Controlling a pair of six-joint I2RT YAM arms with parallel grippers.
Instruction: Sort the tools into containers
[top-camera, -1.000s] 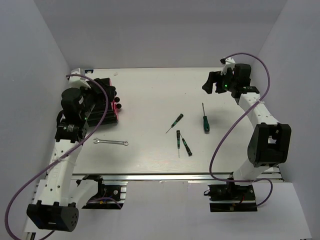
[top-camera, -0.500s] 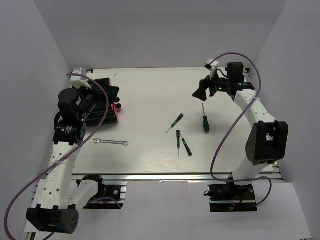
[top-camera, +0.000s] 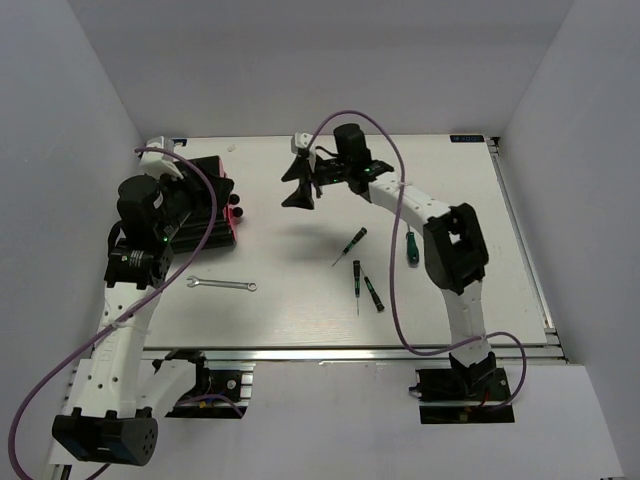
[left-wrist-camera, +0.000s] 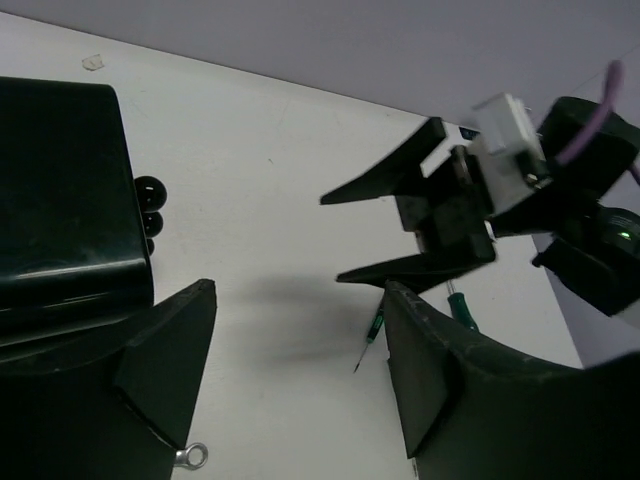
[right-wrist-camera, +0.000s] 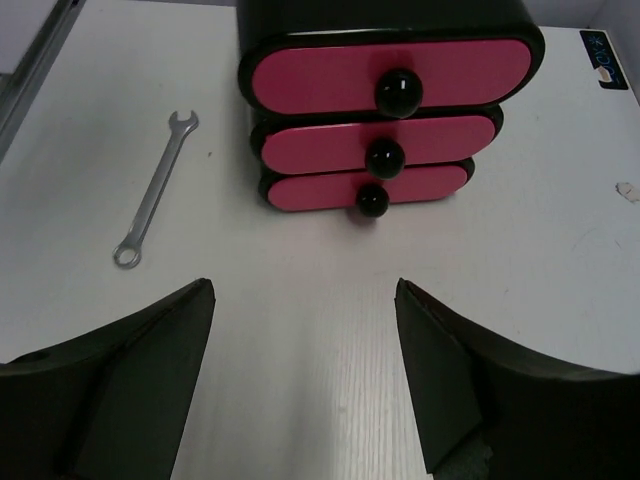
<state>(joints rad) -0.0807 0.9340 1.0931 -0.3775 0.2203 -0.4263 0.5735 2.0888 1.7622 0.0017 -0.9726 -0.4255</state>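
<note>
The black cabinet (top-camera: 203, 236) stands at the left, its pink drawers (top-camera: 234, 215) facing right. All three drawers (right-wrist-camera: 385, 145) are shut, with round black knobs. My left gripper (top-camera: 212, 190) is open and empty above the cabinet's top (left-wrist-camera: 60, 210). My right gripper (top-camera: 293, 192) is open and empty, a short way right of the drawers and facing them. The silver wrench (top-camera: 222, 285) lies in front of the cabinet. Three slim screwdrivers (top-camera: 350, 244) (top-camera: 356, 280) (top-camera: 373, 294) and the bigger green one (top-camera: 410, 242) lie mid-table.
The wrench also shows left of the drawers in the right wrist view (right-wrist-camera: 155, 190). White walls close in the table at back and sides. An aluminium rail (top-camera: 350, 354) runs along the near edge. My right arm (top-camera: 400, 190) stretches over the table's back half.
My right arm has swung left from the back right corner to the middle back, its gripper now facing the drawers. My left arm has turned slightly above the cabinet.
</note>
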